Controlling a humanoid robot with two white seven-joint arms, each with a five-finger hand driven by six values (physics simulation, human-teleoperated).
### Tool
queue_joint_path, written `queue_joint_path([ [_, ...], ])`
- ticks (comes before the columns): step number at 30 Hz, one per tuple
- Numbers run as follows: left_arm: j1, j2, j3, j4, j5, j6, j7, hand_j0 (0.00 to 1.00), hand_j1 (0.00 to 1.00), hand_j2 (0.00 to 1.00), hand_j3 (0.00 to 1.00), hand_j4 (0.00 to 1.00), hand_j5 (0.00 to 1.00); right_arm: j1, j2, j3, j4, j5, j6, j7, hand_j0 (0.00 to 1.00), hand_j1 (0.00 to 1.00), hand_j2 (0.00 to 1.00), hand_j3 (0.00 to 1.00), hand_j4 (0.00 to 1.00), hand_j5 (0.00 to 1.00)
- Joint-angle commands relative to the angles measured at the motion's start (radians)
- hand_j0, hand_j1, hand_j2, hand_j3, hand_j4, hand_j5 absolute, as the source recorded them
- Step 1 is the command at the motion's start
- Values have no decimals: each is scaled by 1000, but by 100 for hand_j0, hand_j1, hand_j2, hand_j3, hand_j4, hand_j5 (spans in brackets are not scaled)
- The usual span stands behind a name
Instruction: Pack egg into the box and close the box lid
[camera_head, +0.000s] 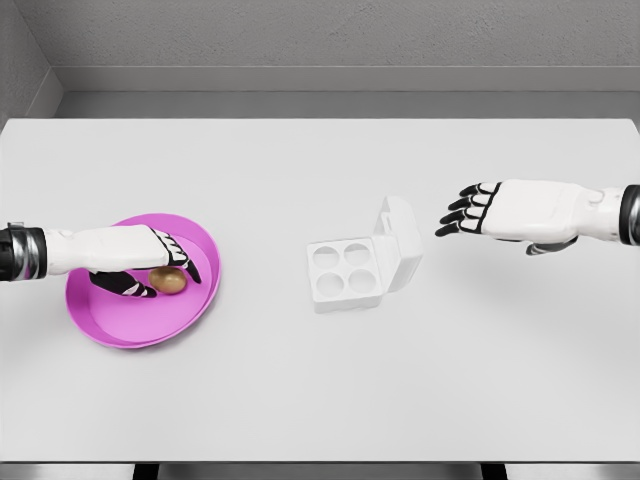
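— Head view, and it tells most of the story: the egg (167, 281) lies in the pink bowl (205, 240), near the table's (300, 400) left edge, and the left hand (135, 262) is right over it.

— Has it got hold of it?

— Hard to say. The fingers (183, 262) are curled down around the egg, thumb on the near side, the others on the far side, close enough to be touching. But the egg looks to be resting on the bowl's floor, so I wouldn't call it a grasp yet.

— And the box?

— The egg box (345, 272) sits about mid-table, well apart from the bowl. Its lid (400, 240) stands open, hinged up on the right side, and all four cups are bare. The right hand (490, 212) hovers beyond the lid toward the table's right edge, fingers stretched out and loose, holding nothing.

— How would you take that egg?

— Gently, I'd think. It's likely light, smooth, and rounded, so it may squirt out of a hard pinch, and a shell would crack under force. I'd cradle it across the widest part, thumb opposite two fingers, with just enough squeeze to lift.

— And the lid?

— Probably thin and light; a push on its top edge should fold it over.
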Motion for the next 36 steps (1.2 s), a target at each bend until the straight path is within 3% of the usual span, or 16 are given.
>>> queue_joint_path([
  [1, 0, 1, 1, 0, 6, 2, -1, 65, 65, 65, 65, 65, 65, 0, -1, 0, 0, -4, 2, 0, 100, 100, 100, 100, 100, 100],
  [10, 0, -1, 1, -3, 6, 2, -15, 44, 44, 44, 44, 44, 44, 2, -1, 0, 0, -4, 2, 0, 100, 100, 100, 100, 100, 100],
  [13, 0, -1, 1, -3, 6, 2, -15, 42, 42, 42, 42, 42, 42, 0, -1, 0, 0, -4, 2, 0, 100, 100, 100, 100, 100, 100],
  [36, -87, -12, 21, -60, 31, 2, -7, 35, 35, 35, 35, 35, 35, 2, -29, -5, 0, -7, 2, 0, 100, 100, 100, 100, 100, 100],
])
